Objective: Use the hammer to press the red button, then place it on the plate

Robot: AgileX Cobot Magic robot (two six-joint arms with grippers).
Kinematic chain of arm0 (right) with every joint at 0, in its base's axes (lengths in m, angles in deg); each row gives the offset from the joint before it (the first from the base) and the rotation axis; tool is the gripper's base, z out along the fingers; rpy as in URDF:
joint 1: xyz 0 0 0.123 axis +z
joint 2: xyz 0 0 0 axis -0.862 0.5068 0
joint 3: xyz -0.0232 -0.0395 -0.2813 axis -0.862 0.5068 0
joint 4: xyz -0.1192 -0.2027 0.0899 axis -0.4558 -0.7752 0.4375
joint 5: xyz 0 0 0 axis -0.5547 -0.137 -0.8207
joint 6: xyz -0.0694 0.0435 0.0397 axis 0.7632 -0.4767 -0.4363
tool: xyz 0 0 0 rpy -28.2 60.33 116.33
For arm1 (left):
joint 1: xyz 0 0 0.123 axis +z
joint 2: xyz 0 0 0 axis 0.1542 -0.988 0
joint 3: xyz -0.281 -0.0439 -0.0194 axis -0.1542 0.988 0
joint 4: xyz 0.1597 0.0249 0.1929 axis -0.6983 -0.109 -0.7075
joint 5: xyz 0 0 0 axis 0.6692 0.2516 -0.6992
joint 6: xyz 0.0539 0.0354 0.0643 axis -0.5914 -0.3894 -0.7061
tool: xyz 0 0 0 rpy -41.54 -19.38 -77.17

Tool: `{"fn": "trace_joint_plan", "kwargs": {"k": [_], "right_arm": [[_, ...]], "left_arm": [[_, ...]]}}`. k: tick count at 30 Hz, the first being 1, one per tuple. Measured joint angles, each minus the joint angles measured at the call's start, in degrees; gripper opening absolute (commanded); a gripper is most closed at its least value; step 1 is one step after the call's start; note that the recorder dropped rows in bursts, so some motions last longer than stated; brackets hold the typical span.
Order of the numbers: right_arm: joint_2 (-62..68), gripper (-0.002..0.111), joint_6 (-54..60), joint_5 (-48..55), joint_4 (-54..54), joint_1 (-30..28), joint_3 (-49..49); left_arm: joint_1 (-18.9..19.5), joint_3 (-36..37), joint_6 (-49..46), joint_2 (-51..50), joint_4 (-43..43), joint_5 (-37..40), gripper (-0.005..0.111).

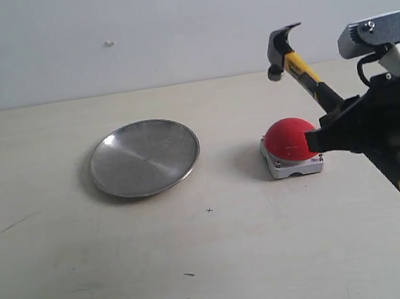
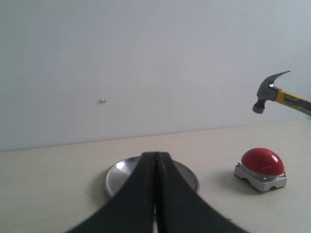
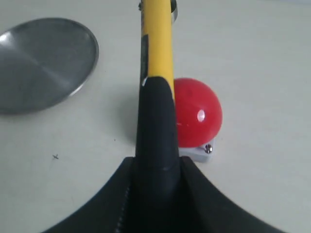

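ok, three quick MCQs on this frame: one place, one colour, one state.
1. Exterior view: the round silver metal plate lies where from the red dome button? A left; B right; C on top.
2. The claw hammer's neck is: A blue; B yellow; C green.
3. The hammer is: A on the plate; B on the button; C held aloft by the right gripper.
A: plate sits left, apart from the button. B: yellow band below the dark head. C: right gripper clamps the black handle, head clear of the button.
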State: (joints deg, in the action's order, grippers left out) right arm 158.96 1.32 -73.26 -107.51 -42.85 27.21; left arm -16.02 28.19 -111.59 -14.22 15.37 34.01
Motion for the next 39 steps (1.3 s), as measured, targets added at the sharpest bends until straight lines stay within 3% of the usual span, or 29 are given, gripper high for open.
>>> {"fn": "trace_joint_plan", "kwargs": {"k": [10,16,23,31,35,39], "right_arm": [[2.5,0.0,-1.7,3.3,0.1,0.0,0.0],[11.7,0.0,-4.4,-2.7,0.0,0.0,2.3],[7.7,0.0,-5.1,-9.1,0.0,0.0,1.9],[-0.1,0.0,-5.1,-12.5,0.0,0.0,-5.4],[5.0,0.0,-5.1,-12.1,-2.2,0.4,-10.2],[16.1,0.0,-2.5,-7.0,-9.8,6.4,-18.8]], "left_arm": [[0.0,0.0,0.0,0.0,0.0,0.0,0.0],[0.0,0.0,0.0,0.0,0.0,0.0,0.0],[0.0,0.0,0.0,0.0,0.0,0.1,0.0],[0.0,0.0,0.0,0.0,0.0,0.1,0.0],[0.0,0.0,0.0,0.0,0.0,0.1,0.0],[0.0,0.0,0.0,0.0,0.0,0.1,0.0]]}}
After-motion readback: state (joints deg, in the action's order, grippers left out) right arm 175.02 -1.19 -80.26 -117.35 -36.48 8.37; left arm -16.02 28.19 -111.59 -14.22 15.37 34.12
